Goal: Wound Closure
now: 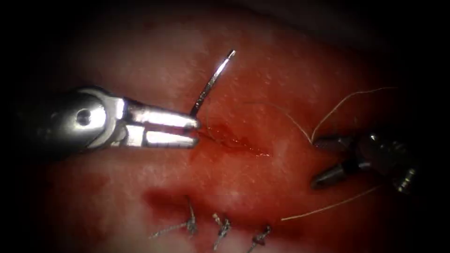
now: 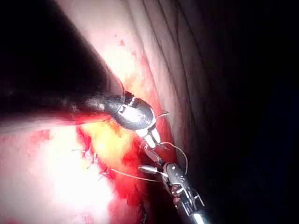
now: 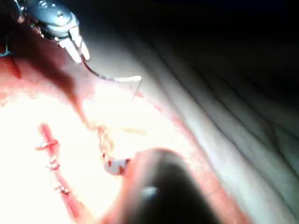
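Observation:
My left tool [image 1: 194,132] comes in from the left, its jaws shut on the curved needle [image 1: 211,84] near its lower end, at the left end of the open cut [image 1: 239,146]. The needle's free end rises up and to the right, clear of the tissue [image 1: 154,56]. Its gripped end is hidden by the jaws. In the right wrist view the needle [image 3: 117,78] sticks out from the same tool [image 3: 77,49]. My right tool [image 1: 318,160] stands open on the right of the cut and holds nothing. The thread [image 1: 281,115] arcs from the needle past its upper jaw tip.
Three knotted stitches [image 1: 222,227] with cut ends close a second cut along the near edge. A loose thread strand [image 1: 328,206] runs from beside the rightmost stitch toward the right tool. Red fluid [image 1: 234,187] stains the tissue around both cuts.

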`<state>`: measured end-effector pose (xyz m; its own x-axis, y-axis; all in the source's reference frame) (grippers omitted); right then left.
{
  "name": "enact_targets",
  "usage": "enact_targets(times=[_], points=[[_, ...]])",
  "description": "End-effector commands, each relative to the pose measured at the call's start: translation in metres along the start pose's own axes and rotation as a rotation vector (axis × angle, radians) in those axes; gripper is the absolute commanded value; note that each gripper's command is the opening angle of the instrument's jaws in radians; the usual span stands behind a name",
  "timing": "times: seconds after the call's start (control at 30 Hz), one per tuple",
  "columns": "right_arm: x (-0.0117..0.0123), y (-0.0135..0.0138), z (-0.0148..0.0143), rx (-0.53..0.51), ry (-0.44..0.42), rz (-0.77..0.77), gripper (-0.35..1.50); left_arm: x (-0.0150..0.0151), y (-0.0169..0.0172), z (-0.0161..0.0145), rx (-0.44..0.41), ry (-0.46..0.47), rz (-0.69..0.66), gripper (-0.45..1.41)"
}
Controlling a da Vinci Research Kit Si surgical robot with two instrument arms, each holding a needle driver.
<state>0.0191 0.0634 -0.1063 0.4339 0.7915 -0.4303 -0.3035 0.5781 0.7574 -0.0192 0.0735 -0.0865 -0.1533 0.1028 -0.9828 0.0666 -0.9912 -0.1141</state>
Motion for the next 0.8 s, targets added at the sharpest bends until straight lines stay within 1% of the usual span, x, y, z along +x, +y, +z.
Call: enact_targets(times=[0.03,0.07,0.1,0.13,0.17,0.23,0.27,0.4,0.43,0.47,0.5,0.57,0.67,0.7,0.8], points=[[0.0025,0.0007,0.0005,0.003,0.103,0.053,1.26,-0.0008,-0.0001,0.0008,0.007,0.003,0.035,-0.35],[0.0039,0.0011,0.0002,0.038,0.231,0.149,1.25,-0.0024,0.0006,0.0016,0.026,0.008,0.108,-0.35],[0.0043,0.0012,-0.0001,0.078,0.307,0.225,1.23,-0.0037,0.0010,0.0021,0.038,0.020,0.131,-0.35],[0.0044,0.0012,-0.0001,0.089,0.338,0.256,1.23,-0.0043,0.0011,0.0023,0.050,0.024,0.135,-0.35],[0.0044,0.0013,-0.0001,0.105,0.377,0.299,1.23,-0.0056,0.0011,0.0025,0.079,0.036,0.145,-0.35],[0.0044,0.0015,-0.0004,0.122,0.406,0.330,1.25,-0.0072,0.0010,0.0026,0.111,0.046,0.154,-0.35],[0.0043,0.0016,-0.0005,0.122,0.405,0.335,1.26,-0.0079,0.0008,0.0025,0.128,0.057,0.158,-0.35],[0.0037,0.0012,0.0000,0.140,0.412,0.376,1.40,-0.0091,0.0006,0.0020,0.150,0.065,0.163,-0.35],[0.0037,0.0011,0.0001,0.150,0.418,0.387,1.40,-0.0091,0.0006,0.0020,0.155,0.068,0.163,-0.35],[0.0039,0.0008,0.0006,0.189,0.457,0.426,1.33,-0.0091,0.0007,0.0021,0.168,0.077,0.162,-0.35],[0.0043,0.0005,0.0013,0.214,0.488,0.461,1.31,-0.0090,0.0008,0.0025,0.175,0.080,0.162,-0.35],[0.0049,0.0001,0.0027,0.224,0.505,0.497,1.30,-0.0089,0.0009,0.0028,0.182,0.086,0.162,-0.35],[0.0054,0.0000,0.0039,0.257,0.537,0.565,1.25,-0.0088,0.0011,0.0029,0.191,0.101,0.168,-0.35],[0.0056,0.0003,0.0044,0.260,0.572,0.598,1.25,-0.0089,0.0012,0.0029,0.202,0.115,0.169,-0.35],[0.0056,0.0006,0.0053,0.280,0.618,0.650,1.25,-0.0091,0.0014,0.0032,0.206,0.117,0.190,-0.35]])
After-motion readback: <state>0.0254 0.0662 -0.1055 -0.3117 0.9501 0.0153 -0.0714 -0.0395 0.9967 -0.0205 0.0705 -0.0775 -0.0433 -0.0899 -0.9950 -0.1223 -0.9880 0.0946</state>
